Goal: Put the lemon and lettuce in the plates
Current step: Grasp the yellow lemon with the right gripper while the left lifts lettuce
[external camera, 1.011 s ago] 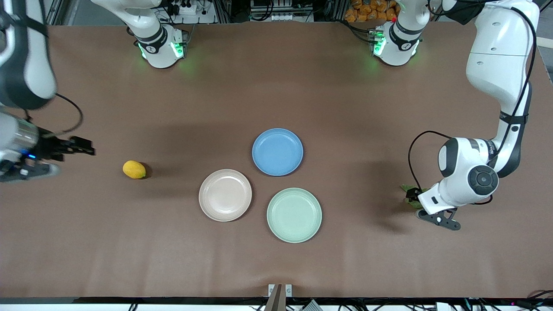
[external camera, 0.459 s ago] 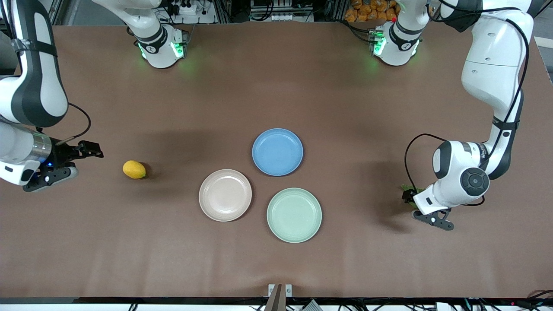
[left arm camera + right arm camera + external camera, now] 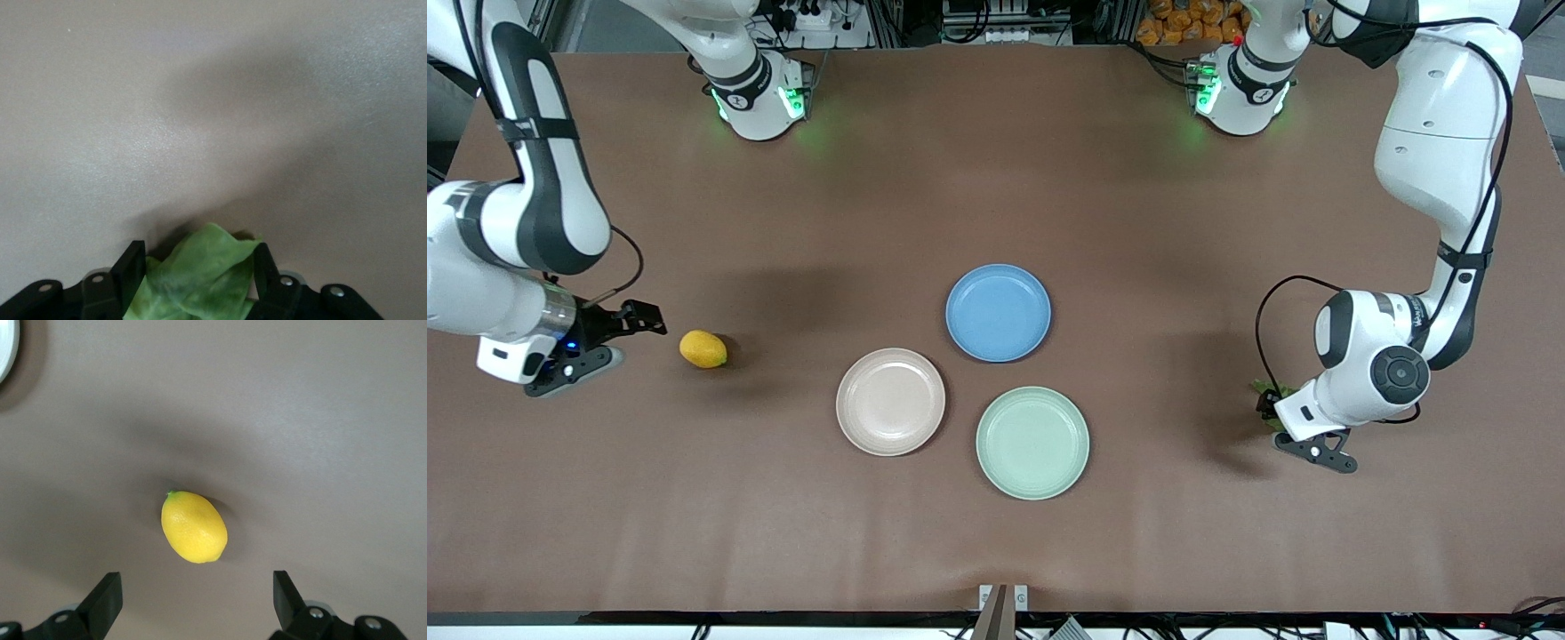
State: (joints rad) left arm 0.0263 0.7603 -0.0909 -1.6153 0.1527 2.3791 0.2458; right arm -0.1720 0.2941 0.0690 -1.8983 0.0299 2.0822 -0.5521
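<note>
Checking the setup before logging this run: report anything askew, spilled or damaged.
Nothing stands out. The lemon lies intact on the table, the lettuce sits between the left gripper's fingers, and the three plates lie flat and empty.

The lettuce [image 3: 1266,391] is mostly hidden under the left arm's wrist in the front view, just a green sliver peeking out. In the left wrist view the leaf gets cut off by the picture's edge

Brown table [image 3: 996,178] — cluttered rack [image 3: 996,22] along its edge.
</note>
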